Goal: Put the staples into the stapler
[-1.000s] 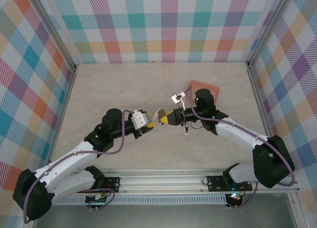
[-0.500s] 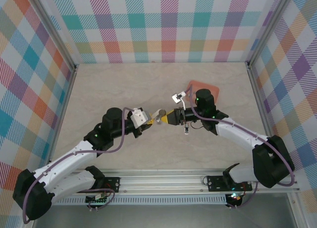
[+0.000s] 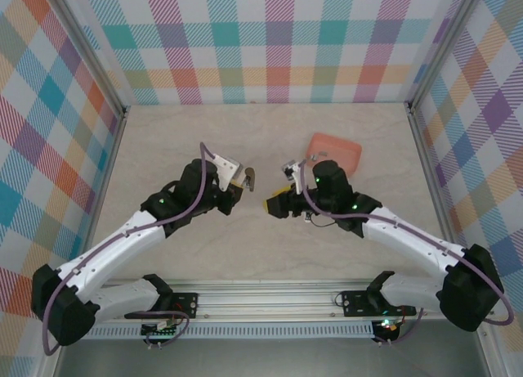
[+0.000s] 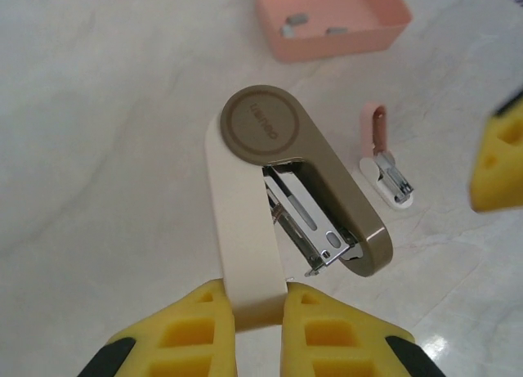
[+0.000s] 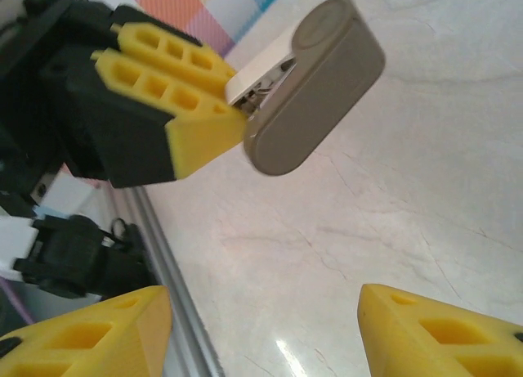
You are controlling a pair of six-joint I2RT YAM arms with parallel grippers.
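Stapler [image 4: 263,132] hangs pinched by its white base in the left gripper [image 4: 257,302], magazine exposed for loading. The right gripper [image 5: 261,328] is spread and empty, free to fetch staples [image 4: 296,20] from the tray [image 4: 347,42].

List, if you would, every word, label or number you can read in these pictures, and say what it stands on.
Stapler, round brown cap at its hinge: one short embossed word, too blurred to read.
No other writing is legible anywhere.
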